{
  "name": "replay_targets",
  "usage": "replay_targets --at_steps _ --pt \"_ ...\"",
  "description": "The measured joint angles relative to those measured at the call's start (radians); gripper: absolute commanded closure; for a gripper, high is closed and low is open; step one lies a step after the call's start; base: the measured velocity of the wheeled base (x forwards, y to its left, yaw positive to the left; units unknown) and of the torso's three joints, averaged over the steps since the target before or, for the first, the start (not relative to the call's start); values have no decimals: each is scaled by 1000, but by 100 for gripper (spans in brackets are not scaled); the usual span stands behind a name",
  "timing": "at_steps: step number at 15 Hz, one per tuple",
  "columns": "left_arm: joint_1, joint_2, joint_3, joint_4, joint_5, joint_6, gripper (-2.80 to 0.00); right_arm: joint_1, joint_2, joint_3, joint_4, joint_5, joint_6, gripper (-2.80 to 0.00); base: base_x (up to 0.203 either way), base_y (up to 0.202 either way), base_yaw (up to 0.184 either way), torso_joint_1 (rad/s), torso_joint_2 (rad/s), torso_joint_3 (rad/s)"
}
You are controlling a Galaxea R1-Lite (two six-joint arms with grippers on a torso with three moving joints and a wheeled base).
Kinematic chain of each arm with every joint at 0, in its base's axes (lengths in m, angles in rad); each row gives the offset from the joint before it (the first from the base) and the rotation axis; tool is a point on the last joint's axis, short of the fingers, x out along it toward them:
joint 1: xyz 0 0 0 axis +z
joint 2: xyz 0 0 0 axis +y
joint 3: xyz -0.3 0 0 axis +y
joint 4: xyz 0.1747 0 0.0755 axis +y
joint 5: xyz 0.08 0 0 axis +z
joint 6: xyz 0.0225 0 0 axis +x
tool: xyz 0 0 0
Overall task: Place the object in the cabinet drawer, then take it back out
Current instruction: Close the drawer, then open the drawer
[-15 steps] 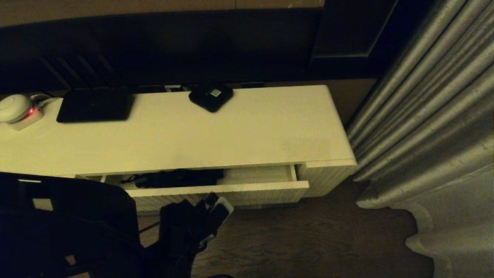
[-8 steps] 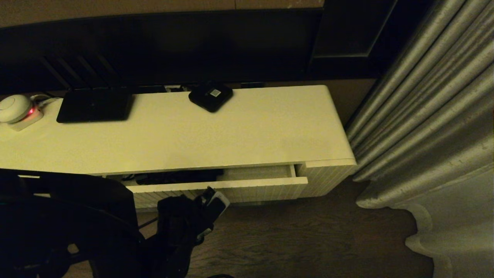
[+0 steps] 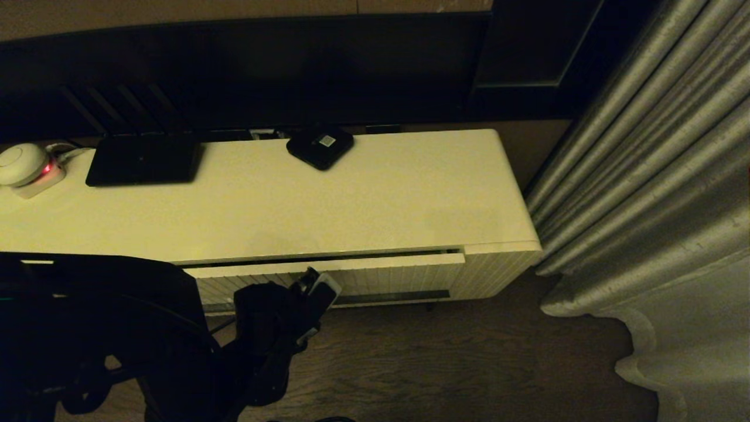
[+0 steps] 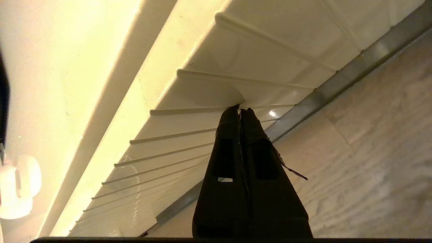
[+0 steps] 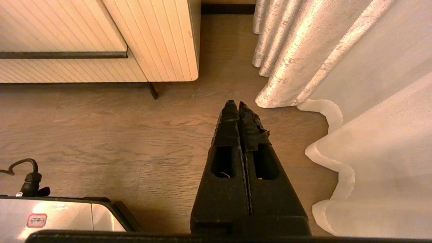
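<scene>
The cabinet drawer [image 3: 387, 275] stands almost fully pushed in, with only a thin dark gap under the cabinet top; its dark bar handle [image 3: 392, 297] runs along the lower edge. My left gripper [image 3: 312, 277] is shut and empty, its tips [image 4: 240, 108] touching the ribbed drawer front [image 4: 209, 91] above the handle [image 4: 337, 81]. The black umbrella is hidden from every view. My right gripper [image 5: 235, 103] hangs shut and empty over the wooden floor, right of the cabinet's end, with the drawer front [image 5: 60, 30] farther off.
On the cabinet top [image 3: 351, 199] lie a small black rounded-square box [image 3: 320, 146], a flat black device [image 3: 143, 159] and a white round unit with a red light [image 3: 23, 164]. A silver curtain [image 3: 644, 205] hangs at the right. The robot's base [image 5: 50, 216] is low beside the right arm.
The drawer has slid inward from partly open to nearly closed, and the umbrella seen inside it is now hidden. My left gripper moved toward the cabinet with the drawer front.
</scene>
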Motion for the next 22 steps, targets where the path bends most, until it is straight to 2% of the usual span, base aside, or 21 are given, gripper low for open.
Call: replay_targets --at_steps 6,10,12,14,16,18,19,22 --pt "6 -17 -8 -3 -7 4 0 0 0 0 0 0 0 0 0 0 0 0 0 0" --pt "3 -110 73 8 -60 49 0 0 0 0 0 0 0 0 0 0 0 0 0 0" --pt "-1 -184 106 48 -75 58 0 0 0 0 0 0 0 0 0 0 0 0 0 0" --pt "-4 -279 125 134 -90 60 0 0 0 0 0 0 0 0 0 0 0 0 0 0" --pt "-5 -384 130 256 -119 61 0 0 0 0 0 0 0 0 0 0 0 0 0 0" --pt "-4 -531 96 470 -177 60 0 0 0 0 0 0 0 0 0 0 0 0 0 0" --pt "-2 -608 64 611 -214 57 0 0 0 0 0 0 0 0 0 0 0 0 0 0" --pt "3 -817 -125 1175 -372 22 0 0 0 0 0 0 0 0 0 0 0 0 0 0"
